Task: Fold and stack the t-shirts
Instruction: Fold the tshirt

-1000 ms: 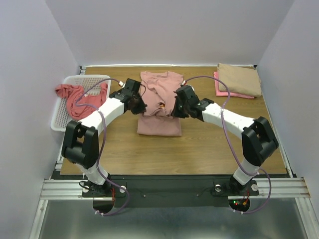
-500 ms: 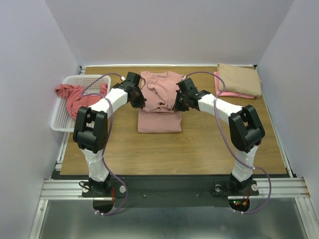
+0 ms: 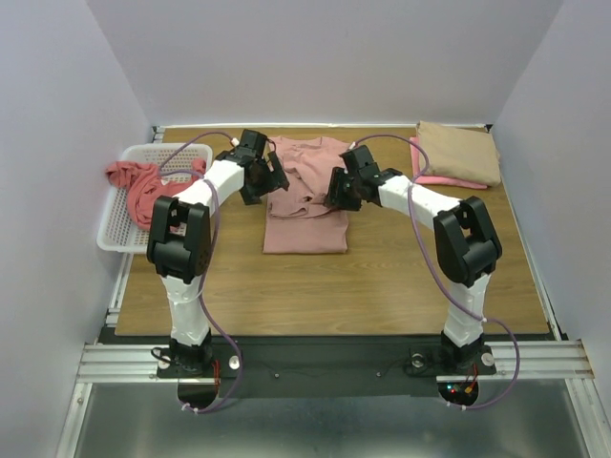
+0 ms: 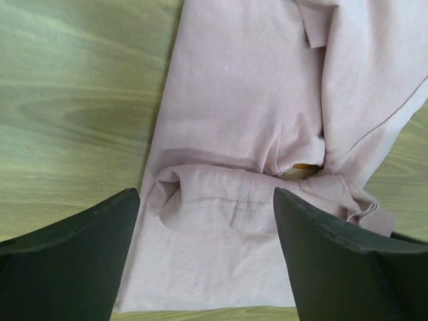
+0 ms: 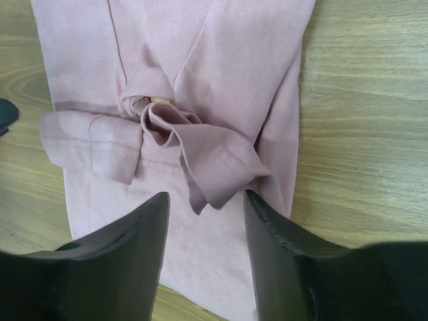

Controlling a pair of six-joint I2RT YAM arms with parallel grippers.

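Both grippers hover low over the table point(image 3: 401, 286) with jaws apart and nothing held, the left gripper point(image 3: 270, 181) spread wider than the right gripper point(image 3: 334, 191). Between them lies the dusty-pink t-shirt point(image 3: 305, 229), its long axis running away from the arm bases, with a rumpled fold bunched across it just under the fingertips; each arm stands by its own long edge, about equally near. I count four shirts: this one, a coral-red t-shirt point(image 3: 134, 186) draped in the single white basket point(image 3: 116, 229) at left, and a tan t-shirt point(image 3: 460, 151) on a bright pink t-shirt point(image 3: 431, 177) far right.
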